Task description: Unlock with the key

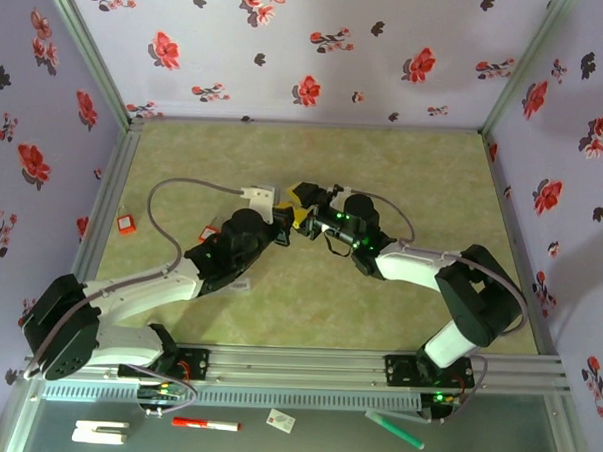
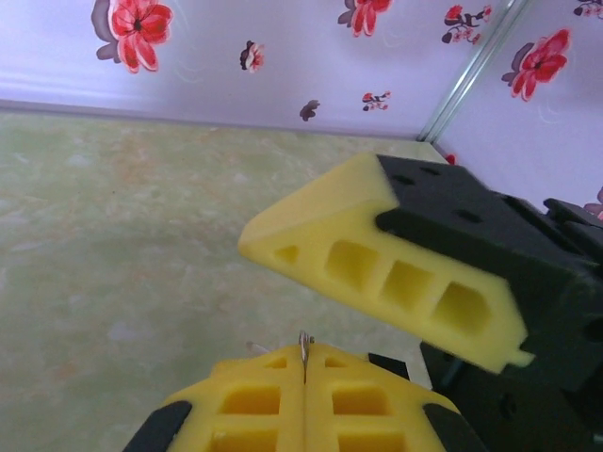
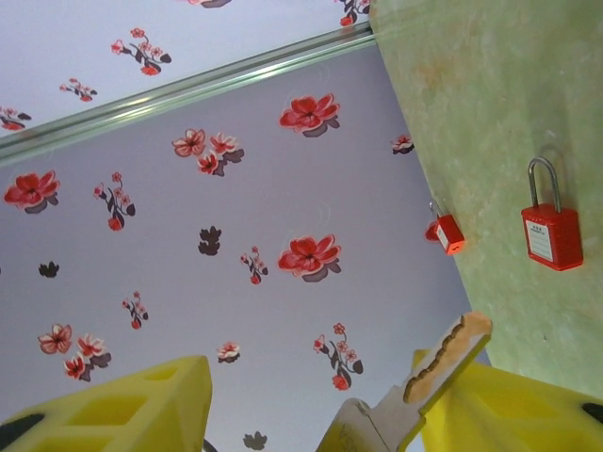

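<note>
The counter [image 1: 404, 170] is mostly bare green. Both arms meet over its middle, well apart from the two red padlocks [image 3: 552, 226] [image 3: 446, 233] lying flat near the left wall.

My left pincer [image 2: 303, 369] is pressed together on the key [image 2: 303, 348]. Its wrist camera shows the key as a thin metal sliver standing out of the seam between the yellow fingers. My right pincer [image 3: 311, 377] stands apart, one finger on each side of the key. In its own camera the toothed blade [image 3: 443, 363] points up and sits just beside one finger, not midway between them.

I judge this to be a handover or regrip of the key in the air, before any approach to a lock.

- To do it well, I would first centre the right fingers so both pads meet the flat faces together.
- I would grip low on the key, leaving the toothed blade free to enter a keyhole.
- The left should let go only once the right is firmly clamped.
- The key is tiny and thin, so an uneven squeeze could twist it or flick it out.
</note>
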Motion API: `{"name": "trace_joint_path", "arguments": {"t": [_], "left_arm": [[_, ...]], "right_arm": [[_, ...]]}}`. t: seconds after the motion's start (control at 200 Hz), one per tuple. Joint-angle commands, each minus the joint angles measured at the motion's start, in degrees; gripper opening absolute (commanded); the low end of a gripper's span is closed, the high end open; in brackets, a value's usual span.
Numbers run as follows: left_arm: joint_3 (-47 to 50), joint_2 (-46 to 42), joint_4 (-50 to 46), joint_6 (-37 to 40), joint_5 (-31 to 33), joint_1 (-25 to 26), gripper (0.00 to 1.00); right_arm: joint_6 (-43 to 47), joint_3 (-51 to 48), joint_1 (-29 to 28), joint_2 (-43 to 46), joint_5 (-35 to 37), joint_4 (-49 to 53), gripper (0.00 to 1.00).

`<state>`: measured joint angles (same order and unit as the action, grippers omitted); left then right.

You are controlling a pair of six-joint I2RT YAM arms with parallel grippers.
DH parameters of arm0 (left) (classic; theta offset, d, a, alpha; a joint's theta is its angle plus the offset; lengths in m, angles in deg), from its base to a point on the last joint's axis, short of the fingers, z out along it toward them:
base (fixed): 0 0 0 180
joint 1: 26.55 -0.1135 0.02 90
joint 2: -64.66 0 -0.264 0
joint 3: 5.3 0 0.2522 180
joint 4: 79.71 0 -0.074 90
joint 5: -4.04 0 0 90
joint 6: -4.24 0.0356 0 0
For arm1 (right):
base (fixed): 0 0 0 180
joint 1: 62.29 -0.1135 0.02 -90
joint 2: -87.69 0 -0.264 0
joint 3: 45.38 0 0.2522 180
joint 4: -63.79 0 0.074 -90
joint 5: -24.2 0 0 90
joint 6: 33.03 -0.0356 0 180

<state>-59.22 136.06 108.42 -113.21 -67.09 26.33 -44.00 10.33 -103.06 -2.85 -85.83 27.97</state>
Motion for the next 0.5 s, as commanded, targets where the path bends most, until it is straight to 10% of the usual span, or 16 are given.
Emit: {"name": "trace_joint_path", "arguments": {"t": [0.0,0.34,0.495], "left_arm": [[1.81,-0.33,4.15,1.07,1.88,1.11,0.0],[4.3,-1.38,3.86,0.75,1.72,2.56,0.0],[4.36,-5.98,0.61,-3.11,-2.79,2.08,0.55]], "right_arm": [[0.51,1.16,-0.03,0.54,0.87,0.58,0.48],[6.1,1.84,0.21,4.12,-0.62,9.75,0.0],[11.78,0.99,1.21,6.97,-2.25,14.64,0.0]]}}
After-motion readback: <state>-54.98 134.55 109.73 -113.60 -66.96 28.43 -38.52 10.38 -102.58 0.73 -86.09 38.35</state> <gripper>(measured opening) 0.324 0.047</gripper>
